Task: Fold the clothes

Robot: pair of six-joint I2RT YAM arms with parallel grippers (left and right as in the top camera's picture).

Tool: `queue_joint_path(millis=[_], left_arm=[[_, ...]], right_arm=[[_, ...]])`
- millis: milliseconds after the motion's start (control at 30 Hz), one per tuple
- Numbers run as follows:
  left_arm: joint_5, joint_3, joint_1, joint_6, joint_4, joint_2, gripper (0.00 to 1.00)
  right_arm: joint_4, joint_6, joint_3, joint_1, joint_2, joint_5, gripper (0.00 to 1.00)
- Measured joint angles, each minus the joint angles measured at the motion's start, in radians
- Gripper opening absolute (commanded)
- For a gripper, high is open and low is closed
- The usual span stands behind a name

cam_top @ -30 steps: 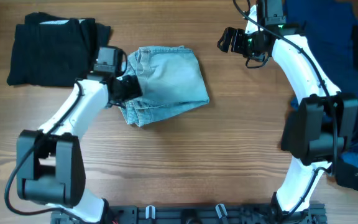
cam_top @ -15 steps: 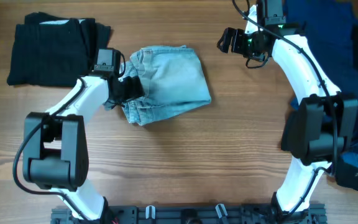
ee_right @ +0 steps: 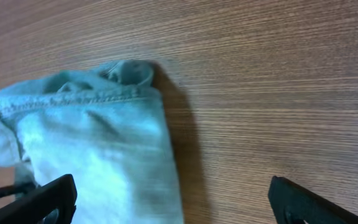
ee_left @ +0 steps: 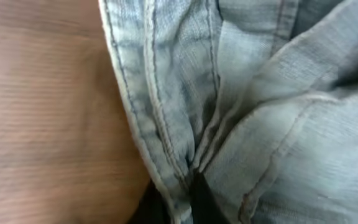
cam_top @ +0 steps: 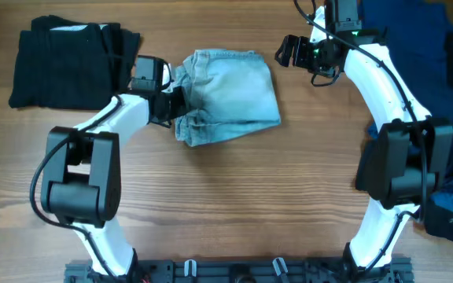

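Left gripper (cam_top: 176,104): jaws pressed together on the bunched edge of the pale denim shorts (cam_top: 230,93), at the 9 o'clock side of the garment. In the left wrist view, stitched seams and folds of the cloth gather down into the dark fingers (ee_left: 158,211) at the bottom of the frame, with bare wood to 9 o'clock. The shorts lie folded into a rough rectangle at the upper middle of the wooden table (cam_top: 234,204), their loose layers showing along the 7 o'clock side. Right gripper (cam_top: 285,51): jaws spread wide and holding nothing, just beside the shorts' 2 o'clock corner. In the right wrist view its two black fingertips (ee_right: 48,196) frame that corner, the cloth lying under the one at 8 o'clock. This gripper does not touch the wood. A folded black garment (cam_top: 65,63) lies at 10 o'clock of the overhead view, just beside the left wrist and near the shorts' edge. Dark navy garments (cam_top: 447,63) are heaped along the 3 o'clock border behind the right arm. Open wood runs from the shorts toward 6 o'clock, between the two arm bases, and between the shorts and the navy heap.
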Motion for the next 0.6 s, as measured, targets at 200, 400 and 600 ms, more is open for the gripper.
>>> queue_joint_path(millis=[200, 400, 600], left_arm=[[0.019, 0.000, -0.011, -0.001, 0.098, 0.019, 0.04], [0.018, 0.034, -0.012, -0.001, 0.093, 0.003, 0.04], [0.018, 0.062, -0.006, -0.005, 0.063, -0.089, 0.04]], right_arm=[[0.000, 0.000, 0.000, 0.000, 0.000, 0.000, 1.00], [-0.006, 0.000, 0.000, 0.000, 0.000, 0.000, 1.00], [-0.024, 0.000, 0.000, 0.000, 0.000, 0.000, 1.00]])
